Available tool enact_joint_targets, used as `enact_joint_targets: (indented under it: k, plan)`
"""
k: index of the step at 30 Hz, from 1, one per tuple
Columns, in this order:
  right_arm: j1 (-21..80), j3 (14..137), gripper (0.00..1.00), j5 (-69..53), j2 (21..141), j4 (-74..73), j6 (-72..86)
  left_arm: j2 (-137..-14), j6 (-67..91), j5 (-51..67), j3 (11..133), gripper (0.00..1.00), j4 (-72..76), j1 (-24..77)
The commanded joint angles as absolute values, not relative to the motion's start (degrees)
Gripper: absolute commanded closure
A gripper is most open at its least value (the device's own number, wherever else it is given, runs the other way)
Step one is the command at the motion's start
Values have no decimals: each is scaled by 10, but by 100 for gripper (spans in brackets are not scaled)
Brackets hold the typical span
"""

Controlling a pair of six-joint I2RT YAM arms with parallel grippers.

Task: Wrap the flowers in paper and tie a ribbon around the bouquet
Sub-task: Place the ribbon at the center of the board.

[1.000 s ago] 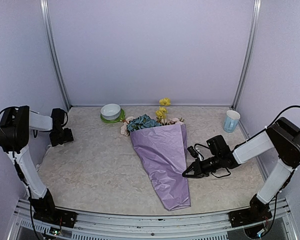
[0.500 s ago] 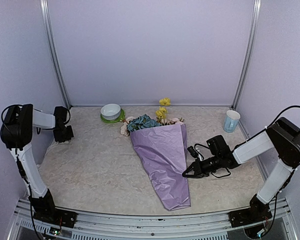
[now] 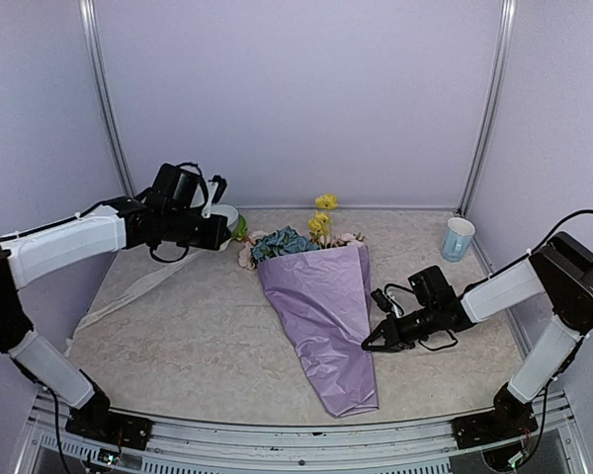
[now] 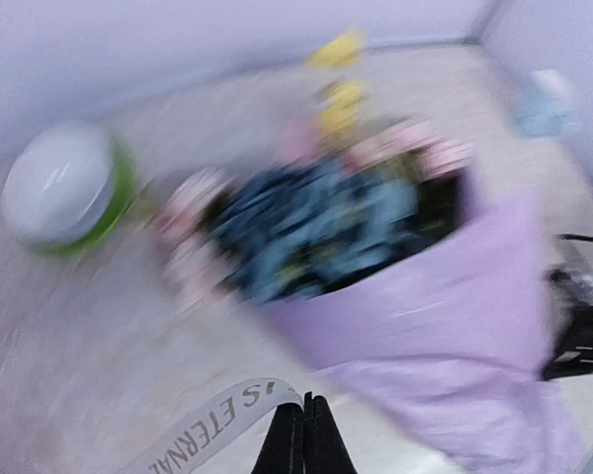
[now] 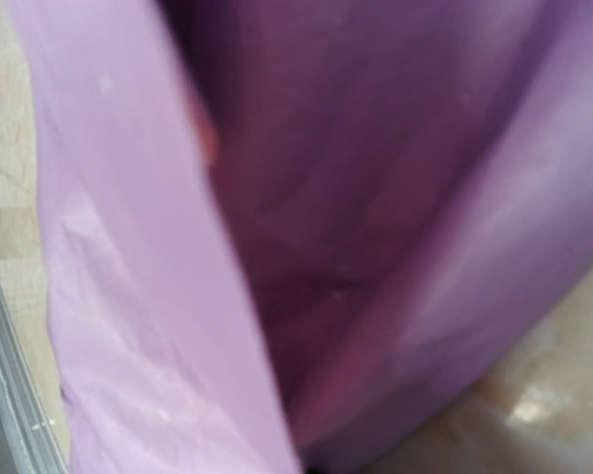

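Note:
The bouquet (image 3: pixel 321 296) lies in the middle of the table, a lilac paper (image 3: pixel 326 316) cone with its narrow end toward the front. The flowers (image 3: pixel 285 242) show at its wide far end: blue head (image 4: pixel 316 232), yellow blooms (image 3: pixel 322 219), pale pink blossoms. My left gripper (image 3: pixel 217 237) hovers at the back left of the flowers, shut on one end of the cream lettered ribbon (image 4: pixel 208 430), at its fingertips (image 4: pixel 301 434). The ribbon (image 3: pixel 138 286) trails to the table's left edge. My right gripper (image 3: pixel 368 344) is shut on the paper's right edge; paper (image 5: pixel 277 247) fills its view.
A white bowl (image 4: pixel 64 188) on a green plate sits at the back, partly behind my left wrist (image 3: pixel 235 217). A pale blue cup (image 3: pixel 458 238) stands at the back right. Cage posts and walls enclose the table's back and sides.
My left gripper closed on the ribbon at the left wall and swung right and back to beside the bowl, drawing the ribbon out across the table. The right arm and bouquet barely moved.

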State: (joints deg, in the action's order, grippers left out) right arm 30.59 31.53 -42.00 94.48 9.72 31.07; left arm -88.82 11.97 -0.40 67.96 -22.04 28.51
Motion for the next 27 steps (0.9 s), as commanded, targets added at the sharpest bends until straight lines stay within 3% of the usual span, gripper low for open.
enact_joint_targets:
  k: [1,7,14,19,22,27]
  plan:
    - [310,328,100,-407,935,65,298,-777,63,42,801,100,-298,420]
    - [310,337,100,-414,940,71,305,-683,-21,125,790,100,-270,570]
    - [310,348,100,-406,936,53,298,-597,26,157,771,100,-190,586]
    - [310,351,100,-400,937,51,299,-673,31,65,870,100,-213,638]
    - [310,352,100,-400,938,50,301,-759,36,92,932,100,-206,646]
    - [310,354,100,-399,940,44,298,-894,-23,54,1169,100,-261,682]
